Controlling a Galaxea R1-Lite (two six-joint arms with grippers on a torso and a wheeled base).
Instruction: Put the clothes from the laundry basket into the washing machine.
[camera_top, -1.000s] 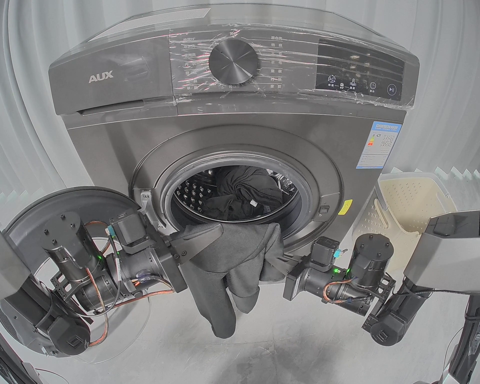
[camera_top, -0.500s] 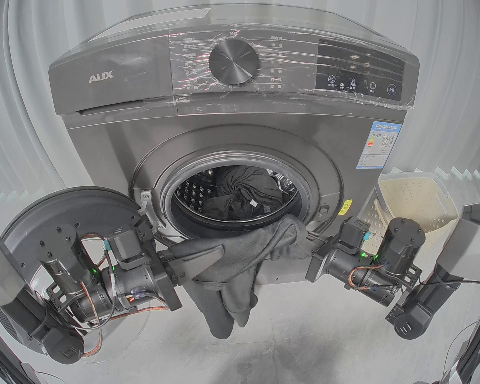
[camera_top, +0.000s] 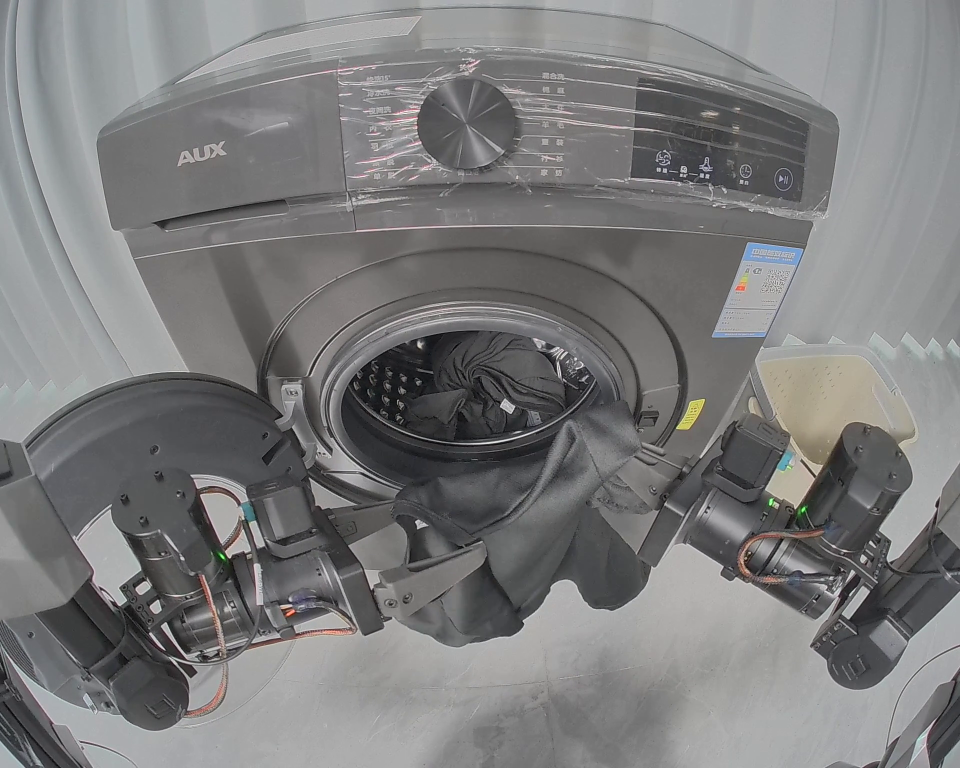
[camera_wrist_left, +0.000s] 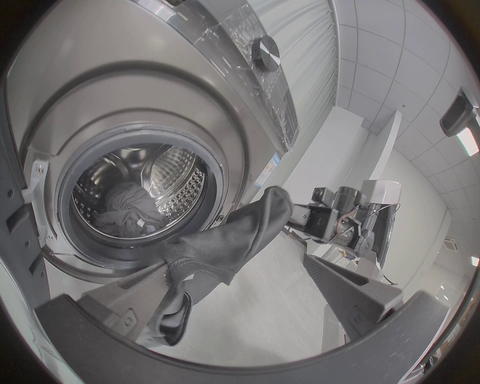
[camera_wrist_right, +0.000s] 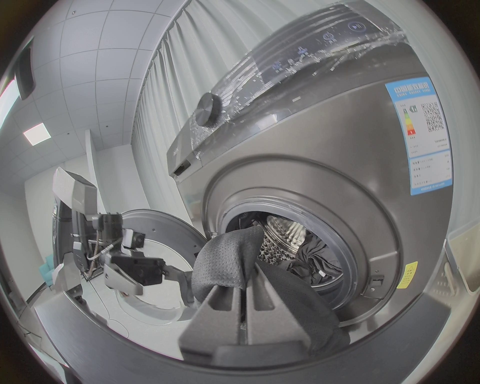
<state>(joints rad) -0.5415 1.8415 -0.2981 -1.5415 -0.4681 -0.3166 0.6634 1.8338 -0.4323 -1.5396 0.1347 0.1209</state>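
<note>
Dead ahead, washing machine (camera_top: 450, 250), door (camera_top: 150, 420) swung open leftward; laundry basket (camera_top: 830, 390) beside its right flank. Before lower rim of drum mouth hangs dark garment (camera_top: 540, 500); black clothes (camera_top: 490, 385) inside drum. Jaws of right gripper (camera_top: 640, 478) clamped on dark garment; left gripper (camera_top: 440, 535) jaws apart, cloth draped over one finger.

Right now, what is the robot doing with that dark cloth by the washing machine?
The robot holds a dark garment in front of the open washing machine. Its right gripper is shut on one end at the rim; the other end hangs over a finger of the open left gripper. It isn't inside yet. More dark clothes lie in the drum.
</note>
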